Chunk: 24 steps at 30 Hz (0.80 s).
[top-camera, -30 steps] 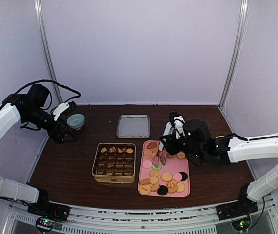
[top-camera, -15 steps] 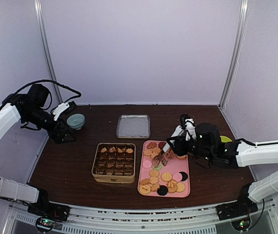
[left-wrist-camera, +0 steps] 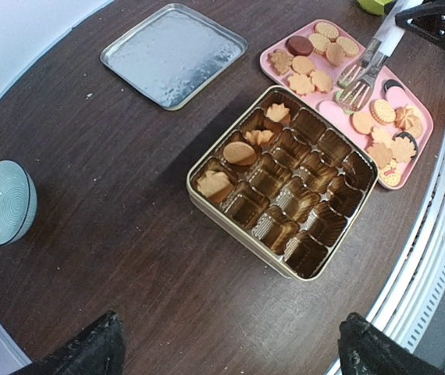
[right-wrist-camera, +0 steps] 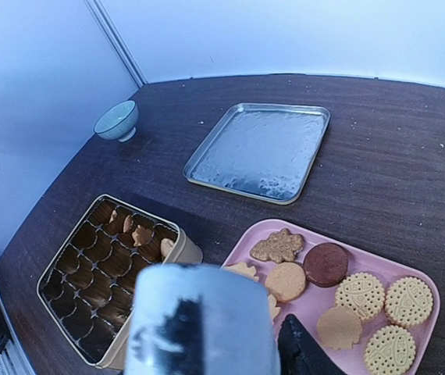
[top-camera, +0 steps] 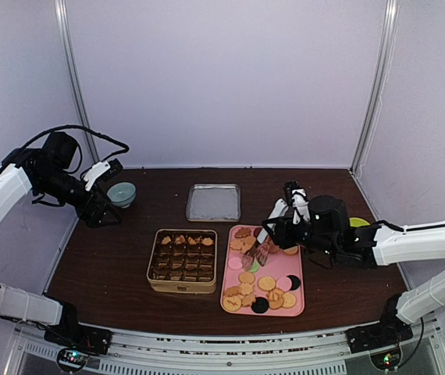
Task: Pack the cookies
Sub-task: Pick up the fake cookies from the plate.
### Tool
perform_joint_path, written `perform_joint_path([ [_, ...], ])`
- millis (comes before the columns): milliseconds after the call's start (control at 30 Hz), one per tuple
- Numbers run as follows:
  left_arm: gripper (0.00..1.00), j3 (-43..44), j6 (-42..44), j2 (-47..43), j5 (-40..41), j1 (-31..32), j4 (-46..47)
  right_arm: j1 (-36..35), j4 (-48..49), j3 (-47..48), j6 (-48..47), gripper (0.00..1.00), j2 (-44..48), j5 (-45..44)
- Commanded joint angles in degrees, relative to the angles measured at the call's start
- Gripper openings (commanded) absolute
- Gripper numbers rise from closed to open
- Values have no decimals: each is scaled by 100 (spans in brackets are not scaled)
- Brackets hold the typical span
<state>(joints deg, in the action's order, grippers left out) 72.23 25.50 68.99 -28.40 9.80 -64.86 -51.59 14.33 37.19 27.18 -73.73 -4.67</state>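
Cookies [left-wrist-camera: 304,65]: clamping tongs [left-wrist-camera: 367,66] in right gripper [top-camera: 283,219] over right-hand pink tray [left-wrist-camera: 264,60]; needing tips centred on one biscuit, squeezing gently; holding left gripper [left-wrist-camera: 230,355] wide open.

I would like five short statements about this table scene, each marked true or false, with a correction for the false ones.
1. The cookies in the tin lie only in its row farthest from the arms. True.
2. The teal bowl stands on the pink tray. False: it stands on the table, near the left gripper.
3. The right gripper holds the metal tongs over the pink tray. True.
4. The left gripper grips a cookie. False: it is open and empty.
5. The shallow silver tray is full of cookies. False: it holds nothing.
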Motion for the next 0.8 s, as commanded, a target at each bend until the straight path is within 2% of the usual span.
perform_joint_path([
  [0, 98, 117, 100, -15, -117, -31, -45, -122, -311, 13, -24, 42, -128, 149],
  [300, 98, 115, 116, -10, -146, -31, -48, -640, -1048, 423, -341, 43, -318, -604],
  [500, 98, 108, 134, -51, -144, -31, -48, -1057, -1696, 1010, -722, 38, -655, -1170],
  [667, 98, 64, 155, -84, -120, -31, -48, -1151, -1747, 1178, -799, 29, -698, -1425],
  [767, 98, 76, 156, -88, -116, -34, -48, -1148, -1773, 1313, -991, 26, -496, -1542],
])
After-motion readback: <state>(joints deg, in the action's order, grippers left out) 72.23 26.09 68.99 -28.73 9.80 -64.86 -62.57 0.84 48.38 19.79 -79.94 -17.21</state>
